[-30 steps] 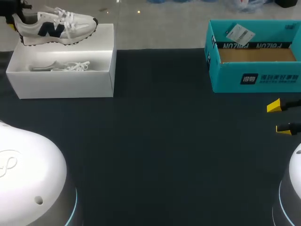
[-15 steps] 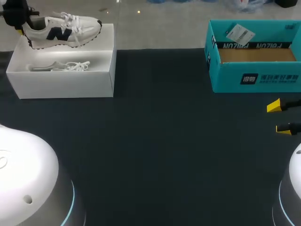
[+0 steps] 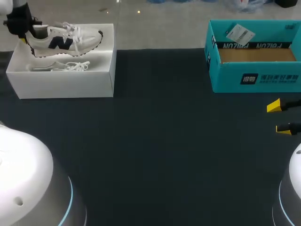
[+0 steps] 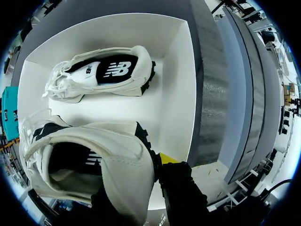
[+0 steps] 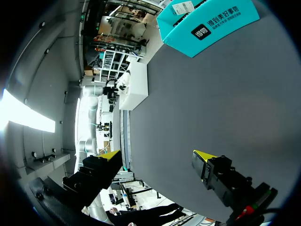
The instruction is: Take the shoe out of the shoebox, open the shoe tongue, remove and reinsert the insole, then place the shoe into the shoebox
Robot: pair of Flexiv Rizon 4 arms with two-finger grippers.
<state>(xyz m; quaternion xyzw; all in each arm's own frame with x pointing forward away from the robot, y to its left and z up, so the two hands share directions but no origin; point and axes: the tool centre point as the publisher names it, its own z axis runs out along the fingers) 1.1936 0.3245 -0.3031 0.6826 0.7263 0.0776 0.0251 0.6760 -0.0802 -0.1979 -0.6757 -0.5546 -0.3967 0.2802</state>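
Above the white shoebox (image 3: 66,87), the left gripper (image 3: 24,35) pinched the shoe (image 3: 66,40) by its heel; the right gripper (image 3: 282,117) sat wide open. Held so, the toe might sag and snag the 2nd shoe (image 3: 59,67).

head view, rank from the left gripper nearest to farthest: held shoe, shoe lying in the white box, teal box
1. Held shoe, heel in the left gripper, above the white box.
2. Second shoe, lying inside that box.
3. Teal box, far off at the table's right.
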